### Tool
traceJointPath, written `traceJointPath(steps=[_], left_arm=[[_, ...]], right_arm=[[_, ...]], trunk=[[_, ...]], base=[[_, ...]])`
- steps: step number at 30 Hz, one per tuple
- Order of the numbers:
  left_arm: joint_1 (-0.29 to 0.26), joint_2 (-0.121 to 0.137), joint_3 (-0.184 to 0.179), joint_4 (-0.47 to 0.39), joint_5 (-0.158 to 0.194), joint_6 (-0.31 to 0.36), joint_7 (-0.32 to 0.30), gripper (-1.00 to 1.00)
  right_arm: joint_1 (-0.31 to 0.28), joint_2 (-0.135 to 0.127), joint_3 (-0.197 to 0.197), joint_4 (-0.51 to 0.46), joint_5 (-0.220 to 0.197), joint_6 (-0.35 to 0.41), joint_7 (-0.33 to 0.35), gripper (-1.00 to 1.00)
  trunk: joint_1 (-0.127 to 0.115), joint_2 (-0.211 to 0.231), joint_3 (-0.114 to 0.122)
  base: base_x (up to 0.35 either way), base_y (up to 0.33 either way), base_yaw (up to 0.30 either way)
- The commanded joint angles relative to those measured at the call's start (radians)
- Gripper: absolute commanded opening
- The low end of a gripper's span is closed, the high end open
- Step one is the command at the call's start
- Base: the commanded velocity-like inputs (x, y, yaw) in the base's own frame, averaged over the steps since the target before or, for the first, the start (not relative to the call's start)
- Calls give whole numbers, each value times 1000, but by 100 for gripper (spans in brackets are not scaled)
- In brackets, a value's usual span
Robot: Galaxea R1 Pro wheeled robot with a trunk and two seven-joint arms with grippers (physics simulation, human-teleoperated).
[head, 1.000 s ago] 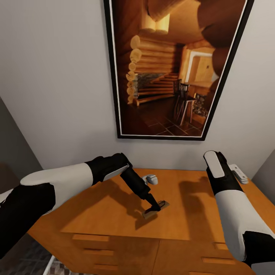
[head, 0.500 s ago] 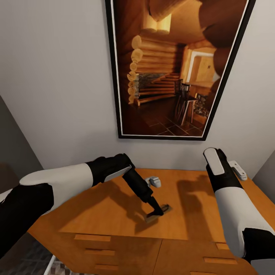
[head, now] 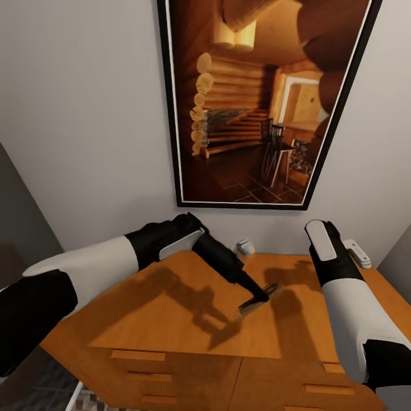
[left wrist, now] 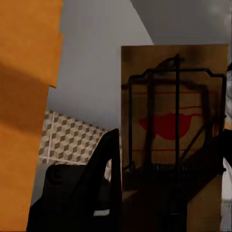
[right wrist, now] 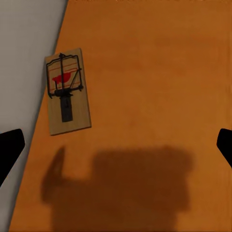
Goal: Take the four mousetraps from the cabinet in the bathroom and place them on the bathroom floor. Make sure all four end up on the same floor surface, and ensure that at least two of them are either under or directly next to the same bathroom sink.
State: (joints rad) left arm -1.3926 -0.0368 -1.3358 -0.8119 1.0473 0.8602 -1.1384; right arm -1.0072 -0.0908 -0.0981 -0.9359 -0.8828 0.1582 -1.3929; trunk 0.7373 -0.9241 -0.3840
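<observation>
Left pincer (head: 264, 294) is carrying one mousetrap (head: 264, 292) clear of the cabinet (head: 171, 319) top, gripped across its middle. In the left wrist view this mousetrap (left wrist: 174, 125) is standing up between the dark fingers (left wrist: 104, 164), which are closed tight near its middle; wire bar and red mark are facing the camera. Patterned bathroom floor (left wrist: 72, 142) is showing beyond the cabinet edge.

Right arm is hanging over the right side of the cabinet top. Right pincer (right wrist: 116, 145) is spread wide, fingertips at the far edges of its wrist view, gripping nothing. A second mousetrap (right wrist: 67, 92) is lying flat on the wood below it, close to the back edge by the wall. At the right back corner, in the head view, a pale flat thing (head: 358, 253) showing partly behind the right arm is part of its own wrist.

Handling judgement: the trap is looking light, stiff and thin, a flat slab of wood with a sprung wire on top.
- Edge or end grip is suiting it best, fingers across the wooden base.
- Avoiding the wire bar seems wise; pressing it could shift the trap in the grip.
- Lying flat on smooth wood, it is probably sliding easily, so a low approach from the sides should be needed.
- Even a middle grip may leave it free to pivot, so slow carrying seems prudent.
</observation>
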Motion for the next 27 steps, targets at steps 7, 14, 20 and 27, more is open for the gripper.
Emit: traceJointPath(steps=[7,14,20,27], left_arm=[[-40,50,175,-95,-1,61,3,-100],[-53,94,347,-289,-79,140,11,-100],[-52,134,389,-361,-128,149,12,-100],[-50,139,389,-356,-131,146,13,-100]], right_arm=[[-1,-2,0,2,-2,10,-1,100],[-1,-2,1,2,-2,10,1,100],[-1,0,2,1,-2,10,5,100],[1,2,3,-3,0,10,7,100]], trunk=[[0,-1,-1],[0,-1,-1],[0,-1,-1],[0,-1,-1]], base=[[0,0,0],[0,0,0],[-47,119,0],[-9,22,0]])
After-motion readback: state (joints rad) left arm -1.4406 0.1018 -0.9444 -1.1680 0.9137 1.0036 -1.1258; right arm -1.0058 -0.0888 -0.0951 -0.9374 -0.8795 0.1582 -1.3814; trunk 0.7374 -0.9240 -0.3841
